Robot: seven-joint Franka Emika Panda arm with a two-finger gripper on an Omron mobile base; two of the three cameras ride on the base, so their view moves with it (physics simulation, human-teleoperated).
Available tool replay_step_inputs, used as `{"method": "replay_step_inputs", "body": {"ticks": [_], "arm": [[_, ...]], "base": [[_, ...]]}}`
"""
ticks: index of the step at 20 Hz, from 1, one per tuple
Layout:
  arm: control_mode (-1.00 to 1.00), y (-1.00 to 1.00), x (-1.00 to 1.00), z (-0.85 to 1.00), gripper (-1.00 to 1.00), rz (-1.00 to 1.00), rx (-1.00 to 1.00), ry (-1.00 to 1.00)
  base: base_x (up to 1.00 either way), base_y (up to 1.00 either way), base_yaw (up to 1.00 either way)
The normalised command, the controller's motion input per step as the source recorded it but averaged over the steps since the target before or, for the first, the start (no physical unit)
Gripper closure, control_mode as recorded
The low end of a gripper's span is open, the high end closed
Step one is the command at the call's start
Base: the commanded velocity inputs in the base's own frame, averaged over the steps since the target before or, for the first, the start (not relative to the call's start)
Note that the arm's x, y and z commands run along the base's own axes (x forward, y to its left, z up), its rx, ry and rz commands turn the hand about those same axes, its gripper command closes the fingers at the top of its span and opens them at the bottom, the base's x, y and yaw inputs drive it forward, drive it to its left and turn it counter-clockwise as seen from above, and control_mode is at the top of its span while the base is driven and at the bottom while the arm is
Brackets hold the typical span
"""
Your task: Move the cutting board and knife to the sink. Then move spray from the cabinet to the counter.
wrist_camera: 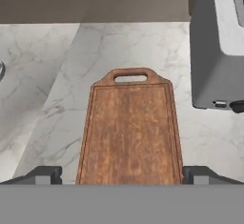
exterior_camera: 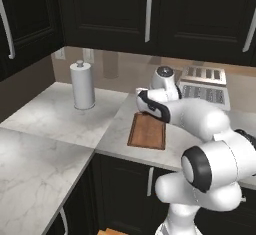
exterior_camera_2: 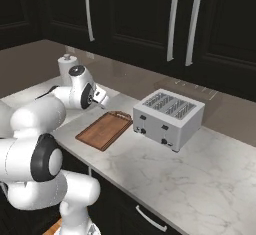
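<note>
The marble worktop carries a silver toaster, and just beside the toaster lies the cutting board, flat, its loop handle pointing toward the back wall. A white paper-towel roll stands upright farther along, well apart from the board. The hand hangs above the board's near end, its fingers spread fully wide on either side and holding nothing.

Bare counter left of the cutting board; toaster close on its right.
</note>
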Motion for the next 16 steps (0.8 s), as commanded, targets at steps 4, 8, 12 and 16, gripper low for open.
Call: {"method": "replay_step_inputs", "body": {"ticks": [4, 8, 12, 16], "arm": [[-1.0, 0.0, 0.41, 0.0, -1.0, 0.0, 0.0, 0.08], [-1.0, 0.0, 0.15, 0.0, -1.0, 0.0, 0.0, 0.08], [-1.0, 0.0, 0.16, -0.11, -1.0, 0.0, 0.0, 0.04], [-1.0, 0.0, 0.35, -0.24, -1.0, 0.0, 0.0, 0.02]], "base": [[0.0, 0.0, 0.0], [0.0, 0.0, 0.0], [0.0, 0.0, 0.0], [0.0, 0.0, 0.0]]}}
